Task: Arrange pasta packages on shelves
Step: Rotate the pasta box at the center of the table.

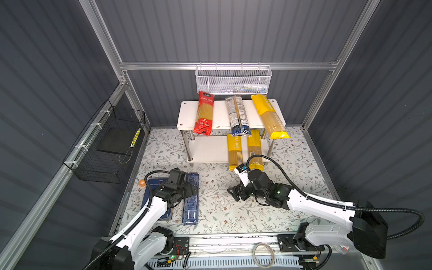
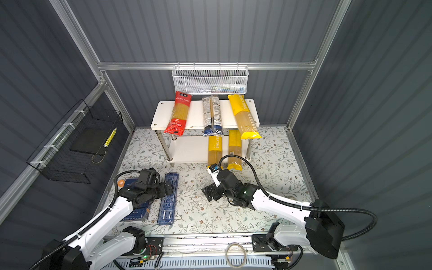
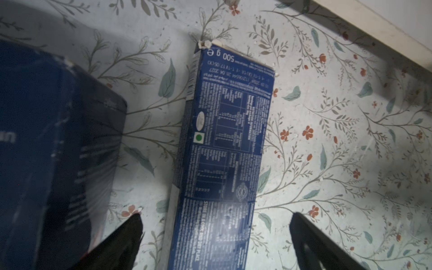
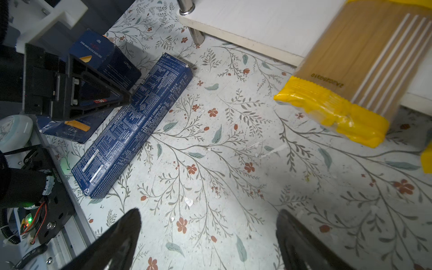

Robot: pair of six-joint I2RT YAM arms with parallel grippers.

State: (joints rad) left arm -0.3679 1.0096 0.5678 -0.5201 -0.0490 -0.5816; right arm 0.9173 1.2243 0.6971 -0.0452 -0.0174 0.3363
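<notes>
Your left fingers (image 3: 121,238) hang spread wide and empty above the floral bench (image 1: 215,210), the wider blue box (image 1: 154,185) lying at their left and the narrow dark-blue box (image 1: 190,207) flat beneath them, neither on the shelves (image 1: 219,114). Further right, your right fingers (image 4: 126,230) stand released over bare bench, near a lettered yellow bag (image 1: 234,149) and a plain yellow bag (image 1: 255,147) on the lower board. Up top lie the red bag (image 1: 204,114), the clear and dark-blue bag (image 1: 237,115) and a third yellow bag (image 1: 268,117), all overhanging the front edge.
</notes>
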